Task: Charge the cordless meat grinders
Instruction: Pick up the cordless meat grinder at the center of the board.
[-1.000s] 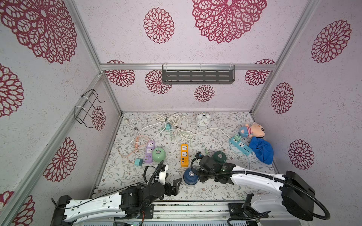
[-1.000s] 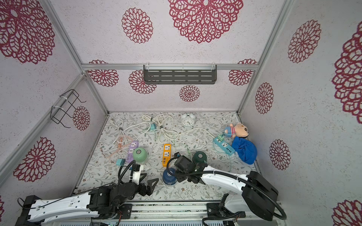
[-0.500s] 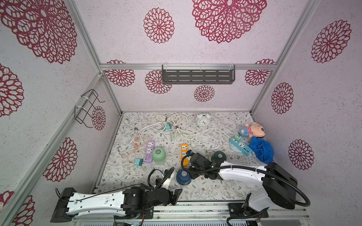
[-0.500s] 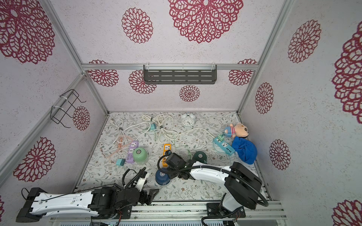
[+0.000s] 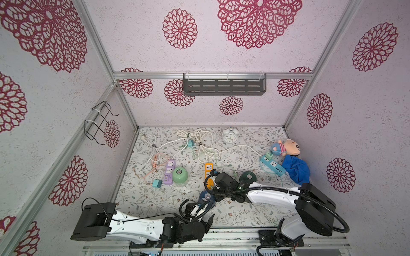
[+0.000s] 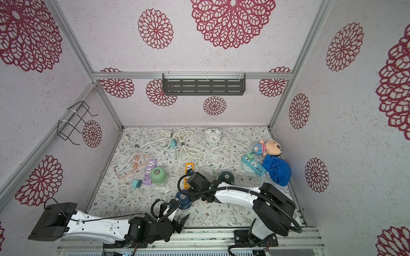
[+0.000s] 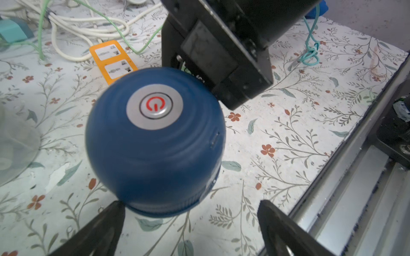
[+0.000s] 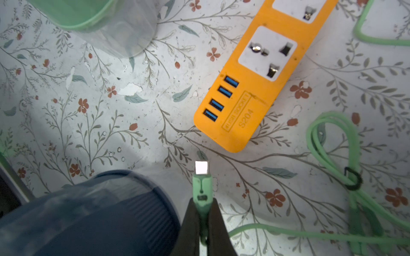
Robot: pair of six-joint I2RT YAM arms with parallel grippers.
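floral tabletop point(image 5: 155, 199), rosette walls point(image 5: 199, 113) — left tool point(image 7: 190, 205) spread wide, right tool point(image 8: 203, 206) pinching green usb plug point(image 8: 200, 184), seemingly mid-air.

We read "S204" embossed on the orange power strip point(image 8: 261, 110). We see a red power symbol on the navy blue grinder's point(image 7: 155, 155) silver button point(image 7: 154, 106).

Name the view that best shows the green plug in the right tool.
Right wrist view: the green plug sits close up, metal tip clear, pinched by the right tool. Both top views hide it under the right arm; the left wrist view shows no clear plug.
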